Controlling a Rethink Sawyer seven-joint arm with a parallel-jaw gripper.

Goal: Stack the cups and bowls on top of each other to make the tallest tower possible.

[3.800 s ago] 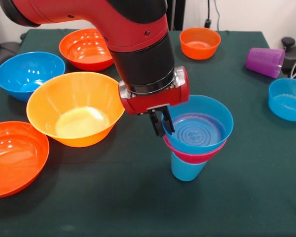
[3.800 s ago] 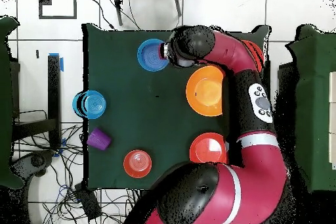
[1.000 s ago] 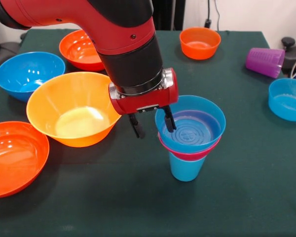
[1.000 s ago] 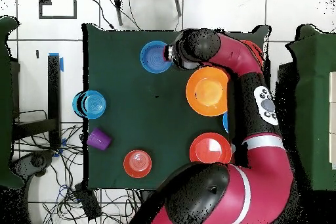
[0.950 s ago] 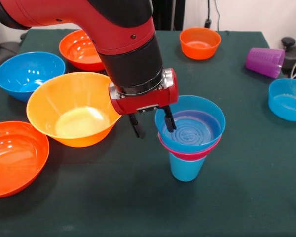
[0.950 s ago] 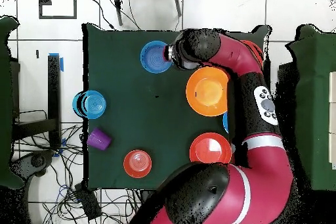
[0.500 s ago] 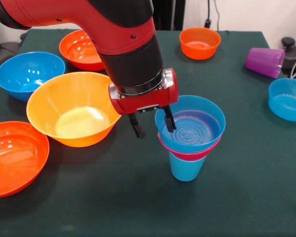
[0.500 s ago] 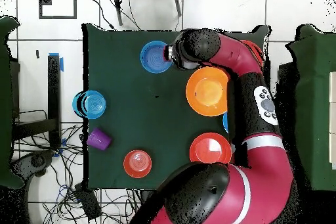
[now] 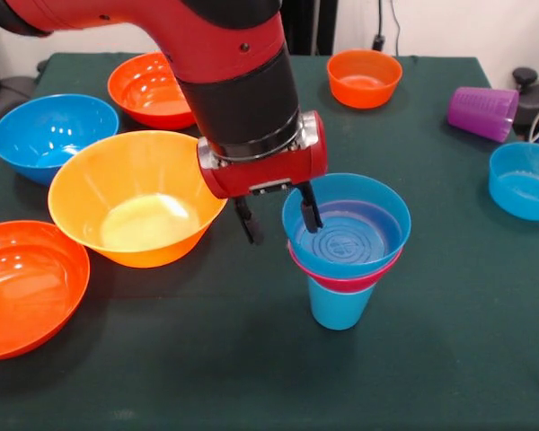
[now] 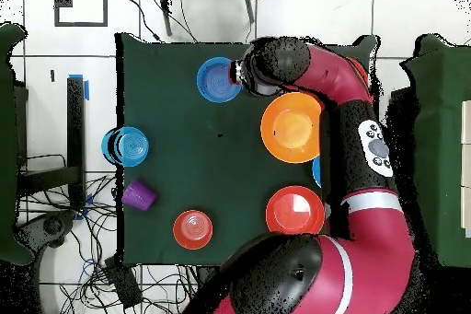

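The tower stands mid-table: a light blue cup (image 9: 340, 306), a pink bowl (image 9: 341, 281) on it and a small blue bowl (image 9: 346, 224) on top; it also shows in the overhead view (image 10: 218, 78). My gripper (image 9: 279, 216) is open and straddles the top bowl's left rim, one finger (image 9: 310, 208) over the inside and the other outside, holding nothing. In the overhead view the gripper (image 10: 241, 75) is beside the tower. The purple cup (image 9: 482, 112) lies on its side at the far right.
A large yellow-orange bowl (image 9: 135, 197) sits just left of the gripper. A large blue bowl (image 9: 49, 130) and two red-orange bowls (image 9: 153, 85) (image 9: 22, 283) lie further left. A small orange bowl (image 9: 364, 76) is at the back, and a small blue bowl (image 9: 524, 180) at the right edge.
The gripper, earlier shut at the top bowl's rim, has opened and let go. The tower shifted slightly left. In the last half second the gripper rose a little.
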